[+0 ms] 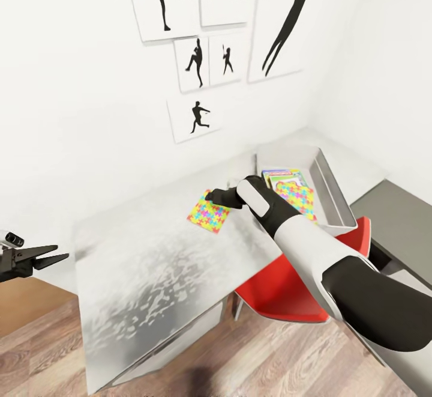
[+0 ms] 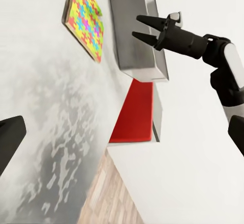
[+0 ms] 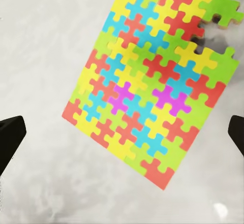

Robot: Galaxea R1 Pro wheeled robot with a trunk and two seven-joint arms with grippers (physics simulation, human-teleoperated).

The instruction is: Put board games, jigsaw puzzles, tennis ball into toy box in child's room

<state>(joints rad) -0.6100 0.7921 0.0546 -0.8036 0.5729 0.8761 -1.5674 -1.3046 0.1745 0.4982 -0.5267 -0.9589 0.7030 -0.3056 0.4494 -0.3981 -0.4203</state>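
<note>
The toy box (image 1: 336,202) already holds a jigsaw puzzle (image 1: 295,196) and game boxes (image 1: 282,176). One more puzzle (image 1: 209,212) lies on the surface (image 1: 150,265) beside it, under the released right end effector (image 2: 147,30); the left end effector (image 1: 45,259) is spread too.

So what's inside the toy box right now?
In the toy box, a jigsaw puzzle lies over printed game boxes. The right arm covers the near corner; how many boxes lie underneath cannot be told.

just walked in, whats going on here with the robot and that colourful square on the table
The robot is clearing toys into the toy box on the table. One jigsaw puzzle and a printed game box already lie inside. The right gripper, jaws open, hangs over the other jigsaw puzzle, which lies flat on the table beside the box, not yet grasped. The left gripper waits open off the table's near end.
</note>
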